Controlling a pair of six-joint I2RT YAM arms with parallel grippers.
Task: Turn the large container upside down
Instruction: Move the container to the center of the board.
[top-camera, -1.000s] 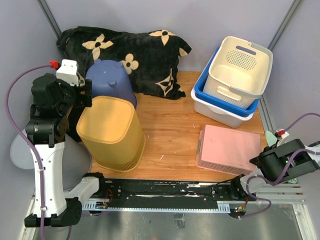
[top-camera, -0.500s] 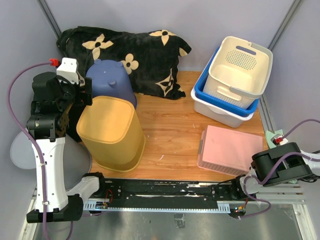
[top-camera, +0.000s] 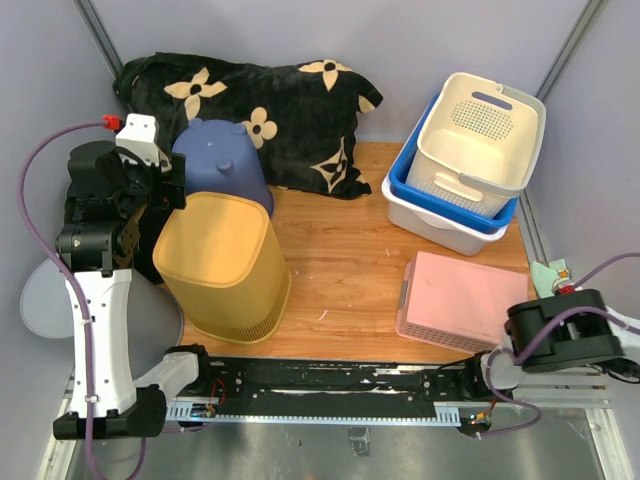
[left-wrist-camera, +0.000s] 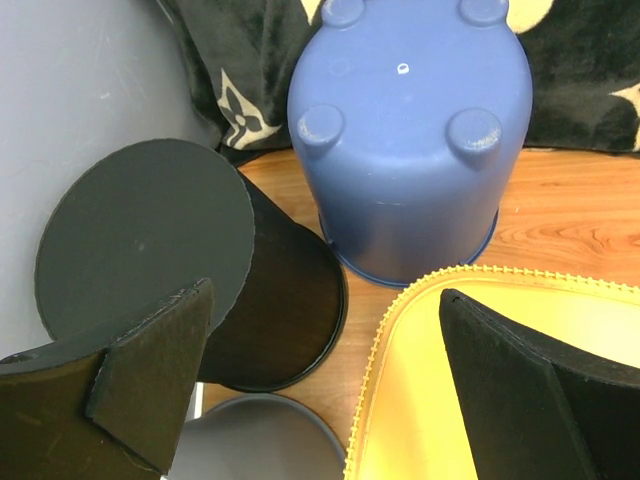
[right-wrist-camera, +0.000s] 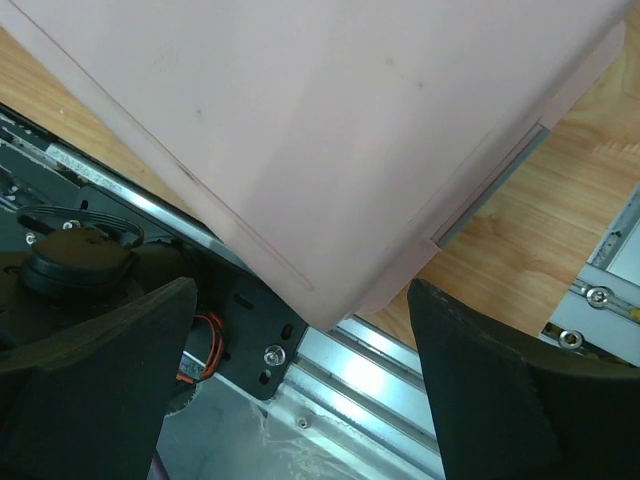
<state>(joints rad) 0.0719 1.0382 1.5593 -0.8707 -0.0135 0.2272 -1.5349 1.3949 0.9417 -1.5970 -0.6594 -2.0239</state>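
Note:
A large yellow bin (top-camera: 225, 265) stands bottom up at the table's near left; its beaded base edge (left-wrist-camera: 400, 330) shows in the left wrist view. My left gripper (top-camera: 165, 185) (left-wrist-camera: 325, 300) hovers open above the bin's far left edge, holding nothing. A wide pink container (top-camera: 465, 295) (right-wrist-camera: 330, 130) lies bottom up at the near right. My right gripper (top-camera: 522, 335) (right-wrist-camera: 300, 290) is open just off that container's near right corner, with the corner between its spread fingers and untouched.
A blue bucket (top-camera: 220, 165) (left-wrist-camera: 410, 130) stands inverted behind the yellow bin, and a black bin (left-wrist-camera: 270, 300) sits to its left. A flowered black pillow (top-camera: 290, 100) lies at the back. A white basket (top-camera: 480, 135) nests in stacked tubs at the back right. A metal rail (top-camera: 330, 385) runs along the near edge.
My right arm has drawn back, away from the pink container's near right corner, its jaws opening slightly wider. The left arm has only shifted a little.

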